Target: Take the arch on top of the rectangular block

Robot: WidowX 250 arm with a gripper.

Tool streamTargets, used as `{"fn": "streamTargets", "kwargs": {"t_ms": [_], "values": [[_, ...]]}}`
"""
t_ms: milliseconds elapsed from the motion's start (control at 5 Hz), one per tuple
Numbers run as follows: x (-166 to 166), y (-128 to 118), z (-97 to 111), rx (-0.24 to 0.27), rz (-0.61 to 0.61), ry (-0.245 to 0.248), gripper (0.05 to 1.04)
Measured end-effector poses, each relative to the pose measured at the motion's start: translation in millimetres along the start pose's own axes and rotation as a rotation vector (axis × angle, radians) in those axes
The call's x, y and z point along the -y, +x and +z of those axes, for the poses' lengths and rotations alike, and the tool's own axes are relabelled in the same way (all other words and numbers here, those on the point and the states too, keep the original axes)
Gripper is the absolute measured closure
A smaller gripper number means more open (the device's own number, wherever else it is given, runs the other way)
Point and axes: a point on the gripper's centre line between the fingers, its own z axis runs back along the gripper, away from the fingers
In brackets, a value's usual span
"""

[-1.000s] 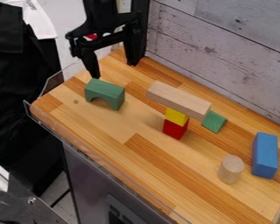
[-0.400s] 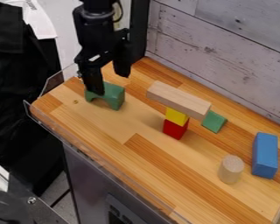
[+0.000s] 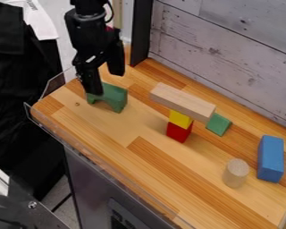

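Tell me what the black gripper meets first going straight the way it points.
Pointing down, the open gripper would likely meet the green arch first, though depth is unclear from this one slanted view.

One fixed camera view, taken from above the counter (image 3: 115, 127) and looking down at a slant, towards the plank wall (image 3: 229, 58) beyond its far side. Counter lies diagonally, upper left to lower right. Range moderate: nearly the whole top fits in frame, with part of the grey front (image 3: 90, 183) beneath it
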Motion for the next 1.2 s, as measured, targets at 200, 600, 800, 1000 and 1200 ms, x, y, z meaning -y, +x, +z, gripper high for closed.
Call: {"fn": "streamTargets", "kwargs": {"t_ms": [200,600,800,1000,1200], "values": [[4.3,2.4,-5.8,-0.012,0.011,0.016,0.083],[10.4,8.7,-19.2,-0.013,0.044,0.059,0.083],[9.4,13.4,-24.3,-0.017,0.058,0.078,0.083],[5.3,21.0,-29.3,-0.015,0.083,0.097,0.102],[3.8,23.1,-38.7,-0.024,0.091,0.128,0.195]]}}
